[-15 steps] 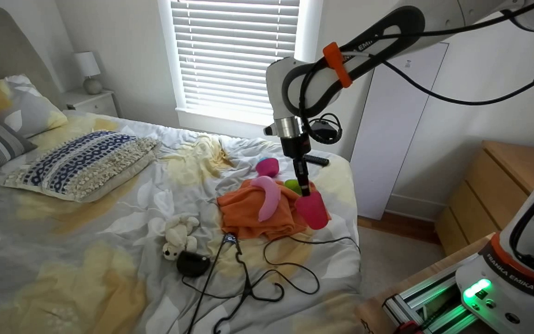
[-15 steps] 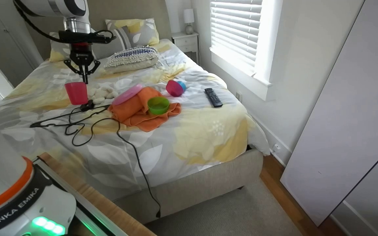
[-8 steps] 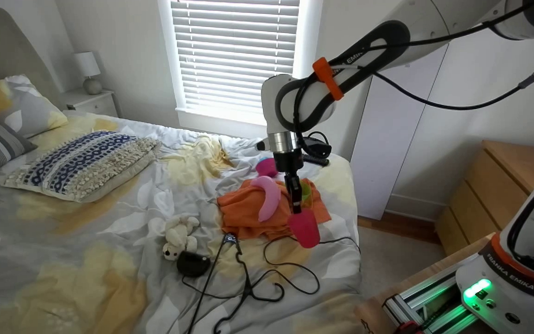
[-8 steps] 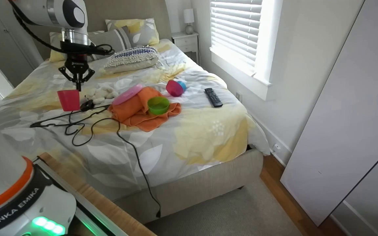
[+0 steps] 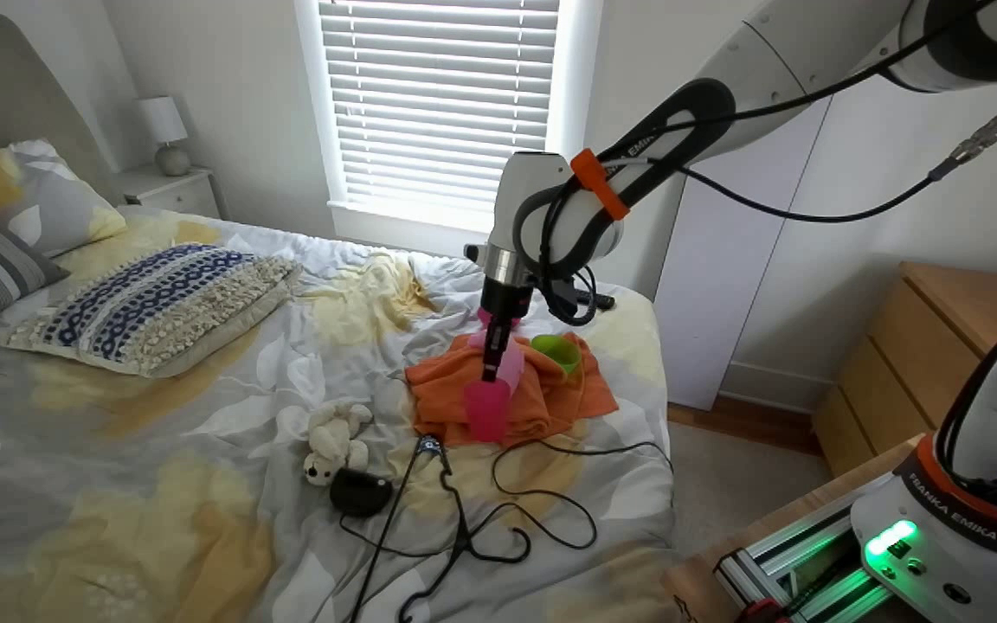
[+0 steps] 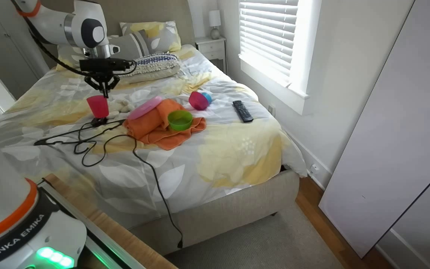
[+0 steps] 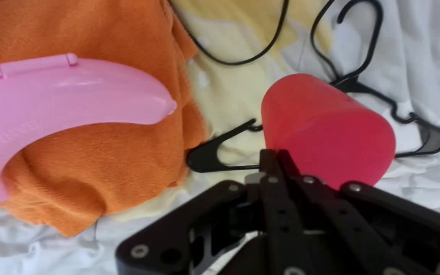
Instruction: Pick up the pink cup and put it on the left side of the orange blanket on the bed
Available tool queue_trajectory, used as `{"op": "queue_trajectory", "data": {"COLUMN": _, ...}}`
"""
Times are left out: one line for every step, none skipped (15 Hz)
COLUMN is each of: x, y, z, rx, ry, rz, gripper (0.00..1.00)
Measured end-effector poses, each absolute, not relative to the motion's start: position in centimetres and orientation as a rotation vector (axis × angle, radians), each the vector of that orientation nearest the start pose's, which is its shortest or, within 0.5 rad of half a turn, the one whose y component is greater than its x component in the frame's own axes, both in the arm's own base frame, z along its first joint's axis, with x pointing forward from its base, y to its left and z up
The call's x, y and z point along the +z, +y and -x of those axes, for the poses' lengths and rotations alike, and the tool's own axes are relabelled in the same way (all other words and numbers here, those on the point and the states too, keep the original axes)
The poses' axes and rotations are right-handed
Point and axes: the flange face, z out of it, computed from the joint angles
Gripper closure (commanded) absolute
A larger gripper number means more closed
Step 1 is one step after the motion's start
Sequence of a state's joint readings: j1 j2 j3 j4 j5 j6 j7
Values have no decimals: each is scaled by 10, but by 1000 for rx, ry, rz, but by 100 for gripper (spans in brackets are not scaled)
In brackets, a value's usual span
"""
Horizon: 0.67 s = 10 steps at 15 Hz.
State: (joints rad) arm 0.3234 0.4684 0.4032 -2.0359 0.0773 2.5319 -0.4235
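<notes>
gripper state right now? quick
Gripper: closed, holding the pink cup, fingers pinched at its rim.

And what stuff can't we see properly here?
Black hanger: partly hidden behind the pink cup, wrist view.
Orange blanket: cut off by the wrist view's top and left edges.
White plush toy: partly behind the pink cup, in an exterior view.
Remote: button markings too small to read, in an exterior view.
</notes>
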Motion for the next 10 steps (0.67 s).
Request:
{"op": "queue_trajectory", "data": {"x": 228, "y": 394, "z": -462, "rx": -79, "ry": -1426, "rz": 2553, "gripper": 99}}
{"op": "queue_trajectory", "data": {"x": 220, "y": 390, "z": -466, "rx": -97, "ry": -1408, "rz": 2580, "gripper": 97}}
{"op": "queue_trajectory", "data": {"x": 210, "y": 386, "z": -467, "rx": -83, "ry": -1404, "rz": 2604, "gripper": 97}}
{"op": "queue_trajectory", "data": {"x": 202, "y": 382, "z": -468, "rx": -67, "ry": -1402, "rz": 2620, "gripper": 97}}
{"op": "queue_trajectory", "data": {"x": 197, "y": 380, "z": -468, "rx": -57, "ry": -1399, "rz": 2626, "gripper": 97}}
{"op": "queue_trajectory", "data": {"x": 196, "y": 380, "z": -468, "rx": -53, "ry": -1398, "rz": 2629, "gripper": 97}}
{"op": "queue_trajectory", "data": {"x": 196, "y": 380, "z": -468, "rx": -54, "ry": -1398, "rz": 2629, "gripper": 97}}
{"op": "queue_trajectory", "data": {"x": 196, "y": 381, "z": -468, "rx": -56, "ry": -1398, "rz": 2629, "gripper": 99}}
{"op": "queue_trajectory", "data": {"x": 197, "y": 382, "z": -468, "rx": -56, "ry": -1398, "rz": 2629, "gripper": 99}}
{"op": "queue_trajectory", "data": {"x": 197, "y": 382, "z": -468, "rx": -56, "ry": -1397, "rz": 2628, "gripper": 99}}
